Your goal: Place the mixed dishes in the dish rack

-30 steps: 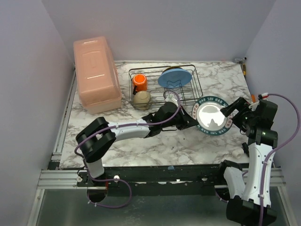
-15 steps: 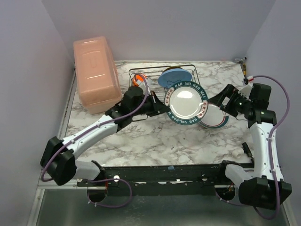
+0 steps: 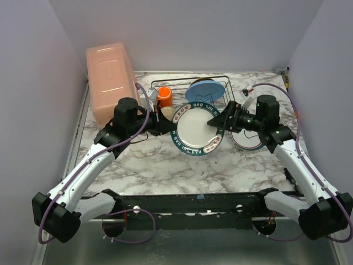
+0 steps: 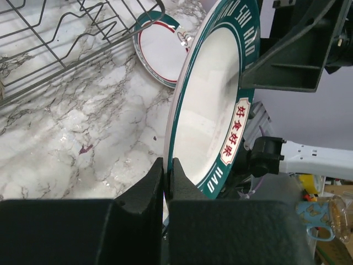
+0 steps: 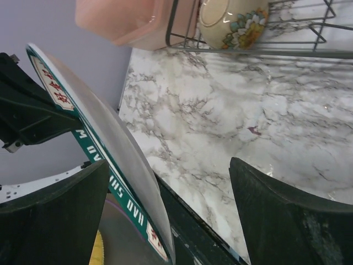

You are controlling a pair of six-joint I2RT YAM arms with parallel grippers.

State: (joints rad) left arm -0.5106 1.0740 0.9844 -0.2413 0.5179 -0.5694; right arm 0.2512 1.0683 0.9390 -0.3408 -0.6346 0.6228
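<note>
**Teal-rimmed plate held on edge in front of the rack**

Far left: big pink plastic lidded box, on the white marble-patterned table, just beside the rack's left end.

Next, the left gripper, reaching in from the lower left, pinched tight on the left rim of the white plate with dark teal lettered rim. Seen from the left wrist, fingers meeting on that rim with no gap.

Behind the gripper, the rectangular black wire dish rack at the back of the table. In its left part an orange mug; just in front of the mug a small white bowl with a flower pattern, tipped on its side in the right wrist view.

Middle: the gripped plate lifted off the table, tilted with its face up toward the top camera, its upper edge overlapping the rack's front wire in that view. Cannot tell whether plate and rack touch.

Behind it, a light-blue plate, leaning in the rack's slot wires at right.

Right of the held plate, the right gripper, fingers spread wide, at the plate's right edge; not clamped on anything.

Farther right, a second white plate with a teal rim, flat on the table, partly hidden under the right arm.
</note>
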